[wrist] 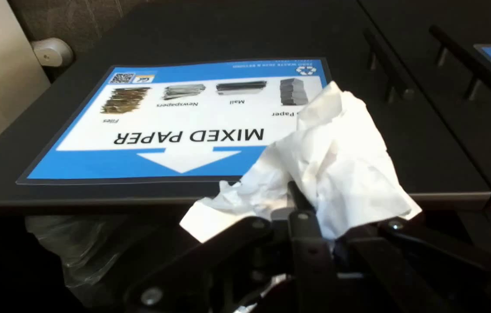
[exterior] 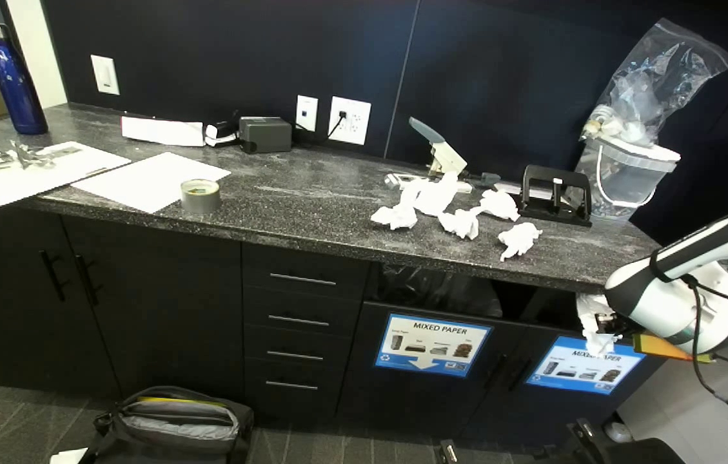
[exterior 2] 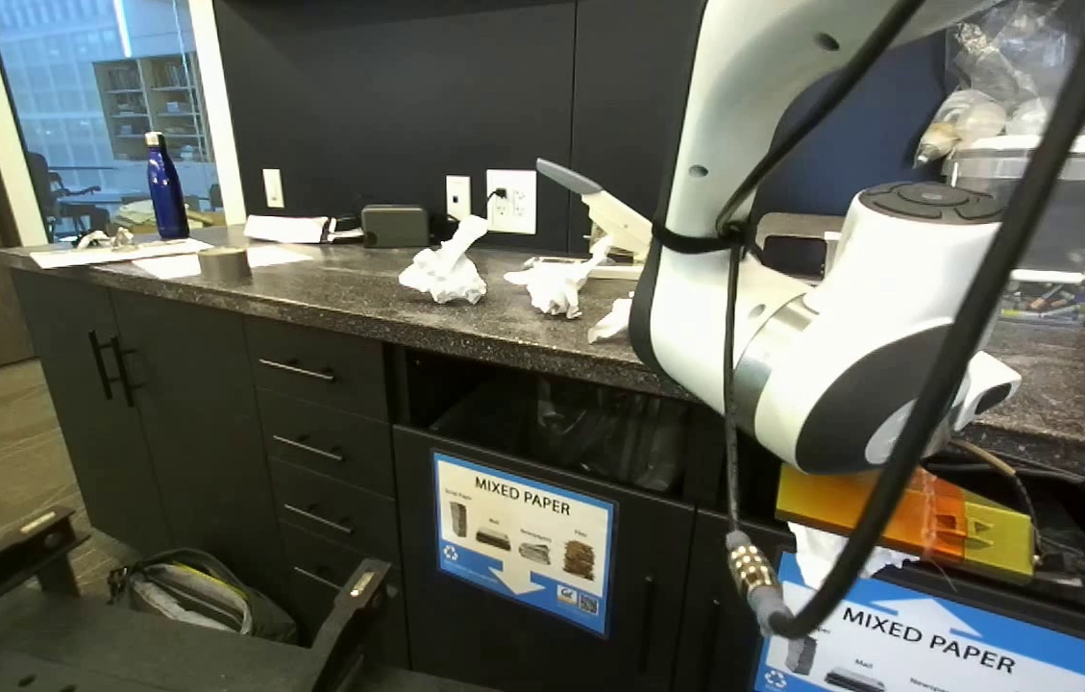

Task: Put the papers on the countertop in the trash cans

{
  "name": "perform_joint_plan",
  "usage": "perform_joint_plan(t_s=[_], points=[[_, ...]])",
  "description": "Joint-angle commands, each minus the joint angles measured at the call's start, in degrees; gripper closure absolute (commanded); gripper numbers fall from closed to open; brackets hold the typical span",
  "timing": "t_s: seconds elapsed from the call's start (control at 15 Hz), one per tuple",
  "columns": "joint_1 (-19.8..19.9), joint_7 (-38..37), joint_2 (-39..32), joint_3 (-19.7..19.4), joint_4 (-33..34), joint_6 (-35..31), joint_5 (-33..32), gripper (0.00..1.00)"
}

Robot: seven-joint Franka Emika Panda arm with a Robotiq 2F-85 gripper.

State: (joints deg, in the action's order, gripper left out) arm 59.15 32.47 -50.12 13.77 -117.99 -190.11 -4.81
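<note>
The countertop (exterior: 312,212) is being shared by both exterior views, from in front and above. In the wrist view, a trash can (wrist: 236,37) is being shown closely, upside down.

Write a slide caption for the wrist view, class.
Crumpled white paper in the jaws partly hides a MIXED PAPER label.

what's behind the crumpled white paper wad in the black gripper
Wrist view: a rectangular blue-and-white MIXED PAPER label on a black bin front; the wad hides the label's lower right corner.
</note>
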Motion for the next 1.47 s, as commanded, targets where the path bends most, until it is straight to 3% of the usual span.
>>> perform_joint_plan(t_s=[0.0, 0.47, 0.93, 1.33, 1.4], points=[[5.4, -7.15, -4.12, 3.93, 2.58, -4.78, -8.19, 0.95], [9.78, -15.94, -9.83, 7.17, 8.18, -7.3, -16.12, 0.96], [5.25, -19.36, -13.82, 5.84, 15.0, -8.19, -15.8, 0.97], [3.71, -20.92, -15.92, 5.57, 17.35, -8.54, -15.93, 0.98], [3.93, -21.2, -15.94, 5.77, 17.31, -8.29, -15.97, 0.71]])
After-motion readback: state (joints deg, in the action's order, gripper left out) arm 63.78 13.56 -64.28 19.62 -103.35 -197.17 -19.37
